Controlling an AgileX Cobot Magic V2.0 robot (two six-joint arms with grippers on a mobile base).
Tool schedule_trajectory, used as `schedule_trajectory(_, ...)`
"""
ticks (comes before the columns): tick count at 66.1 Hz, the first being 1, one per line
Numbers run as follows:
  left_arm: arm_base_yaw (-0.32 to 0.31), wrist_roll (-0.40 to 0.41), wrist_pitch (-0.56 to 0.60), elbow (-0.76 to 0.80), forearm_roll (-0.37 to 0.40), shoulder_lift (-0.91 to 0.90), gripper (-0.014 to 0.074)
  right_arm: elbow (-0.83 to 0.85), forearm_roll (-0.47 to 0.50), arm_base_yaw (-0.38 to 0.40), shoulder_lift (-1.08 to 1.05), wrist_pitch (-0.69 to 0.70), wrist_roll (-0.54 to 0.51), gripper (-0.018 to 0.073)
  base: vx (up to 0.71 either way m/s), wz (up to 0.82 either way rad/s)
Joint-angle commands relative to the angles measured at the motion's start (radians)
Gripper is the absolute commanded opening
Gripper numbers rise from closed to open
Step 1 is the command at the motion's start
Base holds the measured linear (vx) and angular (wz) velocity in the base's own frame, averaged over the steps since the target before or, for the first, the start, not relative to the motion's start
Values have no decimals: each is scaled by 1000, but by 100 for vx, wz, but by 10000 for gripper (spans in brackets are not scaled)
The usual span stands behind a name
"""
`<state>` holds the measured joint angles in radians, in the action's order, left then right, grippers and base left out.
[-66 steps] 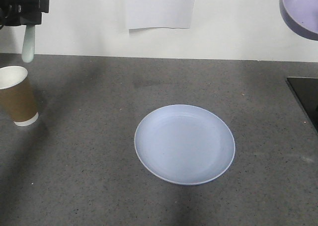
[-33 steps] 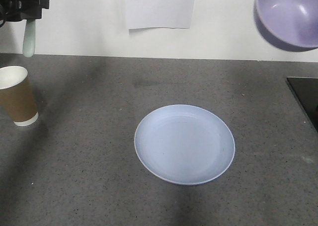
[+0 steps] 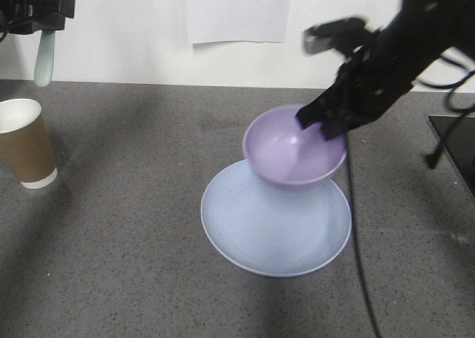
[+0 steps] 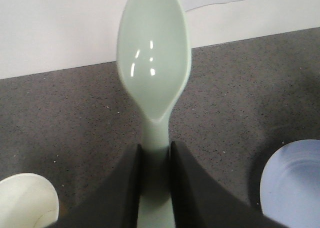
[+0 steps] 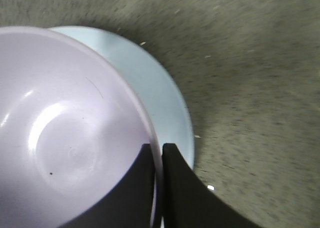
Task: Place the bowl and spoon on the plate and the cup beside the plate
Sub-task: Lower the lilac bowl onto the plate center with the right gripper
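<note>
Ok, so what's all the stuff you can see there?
bowl: 1, purple, tilted over the plate's far edge
plate: 1, pale blue, middle of the counter
cup: 1, brown paper, white inside, upright at the front view's left edge
spoon: 1, mint green, held up at the front view's top left
paper: 1, white, on the wall
panel: 1, black, counter's right edge
counter: 1, speckled grey
left gripper: black, shut on the spoon's handle
right gripper: black, shut on the bowl's rim

Grey speckled counter (image 3: 111,278), white wall (image 3: 133,33)
</note>
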<state>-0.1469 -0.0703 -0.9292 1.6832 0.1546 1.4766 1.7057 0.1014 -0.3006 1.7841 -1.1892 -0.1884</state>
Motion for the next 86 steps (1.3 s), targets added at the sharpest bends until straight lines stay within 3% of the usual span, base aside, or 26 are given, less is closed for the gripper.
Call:
schedule_trajectory(1,-6,-3,46,31,18,-36,-6,27,12,-18,8,34,5,15,0,0)
schedule_trajectory(43,-6,-12,35,31,18,-36,-6,27,93,-22,133,37,-47,90,0,0)
schedule_trajectory(73,-6,-27,33,31,22,-36,-4,27,71,-23,131,24,-70,326,0,0)
schedule_trajectory(86,-7,-110,33,31,121,-38,0,30,1,-23,74,66,-41,350,0,0)
